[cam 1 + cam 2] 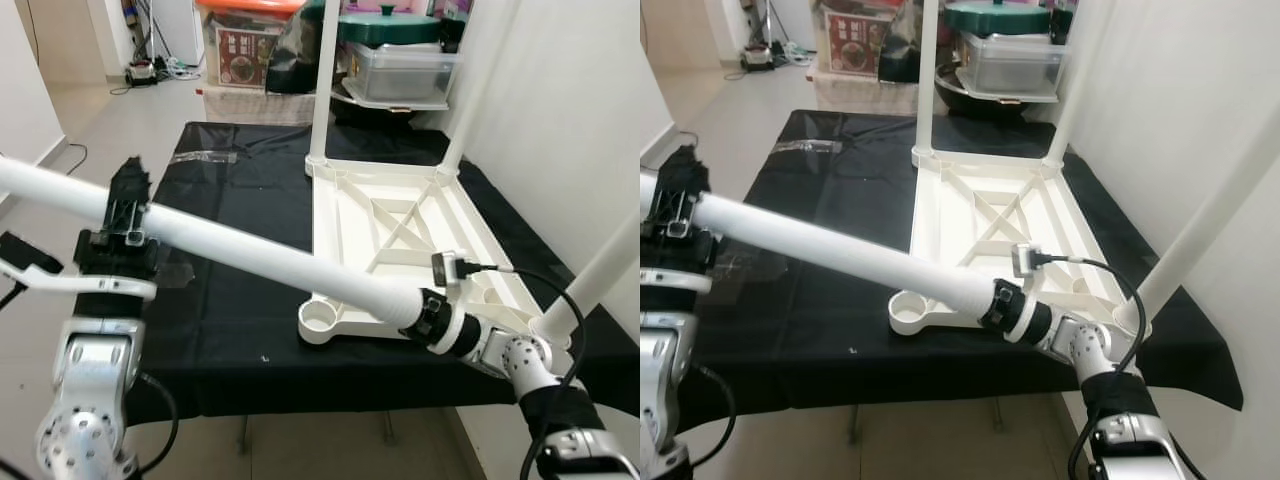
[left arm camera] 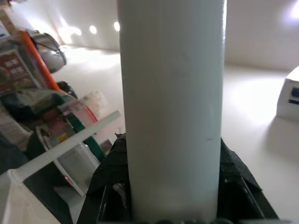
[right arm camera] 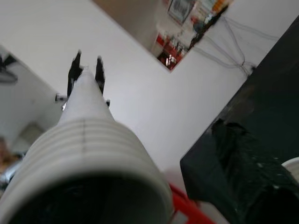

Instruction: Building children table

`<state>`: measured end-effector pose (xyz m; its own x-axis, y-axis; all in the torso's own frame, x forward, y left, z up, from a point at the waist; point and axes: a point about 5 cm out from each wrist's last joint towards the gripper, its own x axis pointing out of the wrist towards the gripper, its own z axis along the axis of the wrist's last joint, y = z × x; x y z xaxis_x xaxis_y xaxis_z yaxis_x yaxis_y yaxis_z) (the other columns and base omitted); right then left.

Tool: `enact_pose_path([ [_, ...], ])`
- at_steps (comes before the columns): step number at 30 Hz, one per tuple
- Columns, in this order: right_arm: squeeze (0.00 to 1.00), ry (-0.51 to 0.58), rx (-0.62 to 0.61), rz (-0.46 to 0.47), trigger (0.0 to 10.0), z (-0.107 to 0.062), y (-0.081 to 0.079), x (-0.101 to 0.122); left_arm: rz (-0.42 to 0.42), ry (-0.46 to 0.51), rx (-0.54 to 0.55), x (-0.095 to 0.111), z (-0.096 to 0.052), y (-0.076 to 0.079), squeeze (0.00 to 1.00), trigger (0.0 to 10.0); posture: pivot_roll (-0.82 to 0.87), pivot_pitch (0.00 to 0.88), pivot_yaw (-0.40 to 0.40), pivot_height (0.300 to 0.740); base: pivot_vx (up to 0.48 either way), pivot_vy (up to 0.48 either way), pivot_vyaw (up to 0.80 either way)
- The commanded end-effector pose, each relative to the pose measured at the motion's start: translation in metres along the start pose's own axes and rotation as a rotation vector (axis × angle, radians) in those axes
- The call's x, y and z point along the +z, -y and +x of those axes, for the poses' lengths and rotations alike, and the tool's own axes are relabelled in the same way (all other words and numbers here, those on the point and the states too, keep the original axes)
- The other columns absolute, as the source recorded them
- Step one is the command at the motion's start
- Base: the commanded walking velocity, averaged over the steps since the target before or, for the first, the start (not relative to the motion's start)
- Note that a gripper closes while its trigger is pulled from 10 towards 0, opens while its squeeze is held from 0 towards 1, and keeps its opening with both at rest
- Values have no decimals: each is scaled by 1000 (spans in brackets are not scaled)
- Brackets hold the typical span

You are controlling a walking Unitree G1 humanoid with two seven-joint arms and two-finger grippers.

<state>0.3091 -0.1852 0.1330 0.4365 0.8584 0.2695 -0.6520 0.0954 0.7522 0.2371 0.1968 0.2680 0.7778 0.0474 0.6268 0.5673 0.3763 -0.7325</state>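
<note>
Black cloth is covering the low desk (image 1: 230, 330), and on it the white children table top (image 1: 400, 235) is lying upside down, with three legs already standing up from its corners and one empty round socket (image 1: 318, 322) waiting at the near corner. I am holding the fourth leg (image 1: 260, 255), a long white tube, across the desk: my left tool (image 1: 125, 225) is pinching it near one end, and my right tool (image 1: 435, 318) is open at the ribbed threaded end just beside the socket. I am judging the leg as light, stiff and hollow plastic, smooth and a little slippery, so holding near both ends would give good control while I am aiming the thread.
</note>
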Motion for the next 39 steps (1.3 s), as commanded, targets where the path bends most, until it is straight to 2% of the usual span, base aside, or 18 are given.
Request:
enact_pose_path([
  [1,1000,61,-152,35,10000,-30,12,0,12,74,-63,16,1,15,0,0,20,0,-94,740,0,0,0],
  [5,1000,115,-214,57,10000,-44,16,0,17,98,-69,21,3,19,0,0,19,0,-95,740,0,0,0],
  [7,1000,201,-287,86,10000,-59,21,3,24,114,-76,25,5,22,0,0,19,0,-96,740,0,0,0],
  [12,1000,234,-331,96,10000,-68,24,4,35,111,-77,27,7,24,0,0,19,0,-92,740,0,0,0],
  [19,1000,197,-309,-62,10000,-37,17,29,82,80,-69,27,6,25,0,0,13,0,-82,740,0,0,0],
  [20,1000,173,-324,-144,10000,-25,15,36,108,65,-65,25,6,24,0,0,20,0,-84,740,0,0,0],
  [21,882,153,-368,-249,10000,-10,14,47,135,45,-57,23,5,23,0,0,20,0,-84,740,0,0,0],
  [22,882,153,-368,-249,10000,-10,14,47,135,45,-57,23,5,23,0,0,20,0,-84,740,0,0,0],
  [23,882,146,-399,-322,10000,1,12,54,154,31,-51,21,5,22,0,0,20,0,-84,740,0,0,0],
  [24,522,113,-454,-477,10000,12,7,64,188,9,-45,19,5,21,0,0,21,0,-80,740,0,0,0],
  [25,522,93,-483,-578,10000,19,4,70,208,-5,-40,18,5,20,0,0,21,0,-80,740,0,0,0],
  [26,0,73,-457,-680,10000,33,-7,78,236,-21,-31,17,4,18,0,0,17,0,-77,740,0,0,0],
  [27,0,73,-457,-680,10000,33,-7,78,236,-21,-31,17,4,18,0,0,17,0,-77,740,0,0,0],
  [28,0,63,-433,-743,10000,42,-15,83,254,-32,-24,16,4,17,0,0,17,0,-77,740,0,0,0],
  [31,0,14,-271,-785,10000,70,-48,94,294,-69,-17,11,4,13,0,0,19,0,-80,740,0,0,0],
  [32,0,14,-271,-785,10000,70,-48,94,294,-69,-17,11,4,13,0,0,19,0,-80,740,0,0,0],
  [33,0,-67,-154,-772,10000,80,-66,92,320,-108,-23,6,5,11,0,0,20,0,-80,740,0,0,0],
  [39,0,-258,90,-753,10000,86,-92,70,338,-155,-30,-2,4,8,0,0,14,0,-78,740,0,0,0],
])
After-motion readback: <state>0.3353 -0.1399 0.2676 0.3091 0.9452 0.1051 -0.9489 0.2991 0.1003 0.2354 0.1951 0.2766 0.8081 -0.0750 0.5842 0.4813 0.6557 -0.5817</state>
